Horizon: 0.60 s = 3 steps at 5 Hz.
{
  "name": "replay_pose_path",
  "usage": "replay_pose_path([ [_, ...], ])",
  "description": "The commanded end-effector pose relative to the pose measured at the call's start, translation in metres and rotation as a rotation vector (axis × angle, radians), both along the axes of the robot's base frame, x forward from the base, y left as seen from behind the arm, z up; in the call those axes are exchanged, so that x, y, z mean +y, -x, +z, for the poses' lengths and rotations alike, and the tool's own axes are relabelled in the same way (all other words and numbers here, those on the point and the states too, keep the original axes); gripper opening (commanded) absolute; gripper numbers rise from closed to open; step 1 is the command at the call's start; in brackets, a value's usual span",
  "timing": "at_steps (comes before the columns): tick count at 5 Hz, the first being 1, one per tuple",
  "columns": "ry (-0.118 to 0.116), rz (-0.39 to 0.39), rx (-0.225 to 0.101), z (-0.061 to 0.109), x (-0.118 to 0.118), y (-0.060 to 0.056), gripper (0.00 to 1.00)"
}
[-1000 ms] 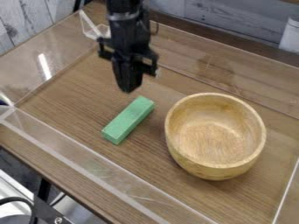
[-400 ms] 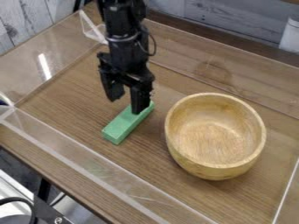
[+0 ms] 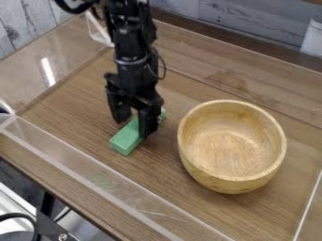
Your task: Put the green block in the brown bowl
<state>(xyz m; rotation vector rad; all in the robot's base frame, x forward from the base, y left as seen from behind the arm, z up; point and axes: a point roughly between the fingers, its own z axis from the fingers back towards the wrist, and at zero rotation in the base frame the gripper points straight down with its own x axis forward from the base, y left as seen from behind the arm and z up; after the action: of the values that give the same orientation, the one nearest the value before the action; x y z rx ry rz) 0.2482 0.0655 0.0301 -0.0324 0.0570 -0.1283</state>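
The green block (image 3: 124,142) lies flat on the wooden table, left of the brown bowl (image 3: 232,144). My gripper (image 3: 134,117) points straight down over the block's far end, its jaws open with one finger on each side of the bar. The fingers hide the block's upper part, and I cannot tell whether they touch it. The light tan bowl stands upright with nothing in it, a short way to the right of the gripper.
A clear plastic wall (image 3: 75,169) runs along the table's near and left edges. The black arm (image 3: 126,38) rises toward the top of the view. A dark table leg (image 3: 51,212) shows at the lower left.
The gripper has come down from above the table onto the block's far end. Its jaws, open a second ago, have stayed open and now straddle the block.
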Motion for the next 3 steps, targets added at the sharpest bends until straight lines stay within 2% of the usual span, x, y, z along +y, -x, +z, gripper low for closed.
replay_pose_path([
  [1, -0.018, 0.007, -0.031, 0.003, 0.003, -0.007, 0.00],
  [3, 0.004, 0.044, -0.042, 0.018, -0.001, -0.010, 0.00],
])
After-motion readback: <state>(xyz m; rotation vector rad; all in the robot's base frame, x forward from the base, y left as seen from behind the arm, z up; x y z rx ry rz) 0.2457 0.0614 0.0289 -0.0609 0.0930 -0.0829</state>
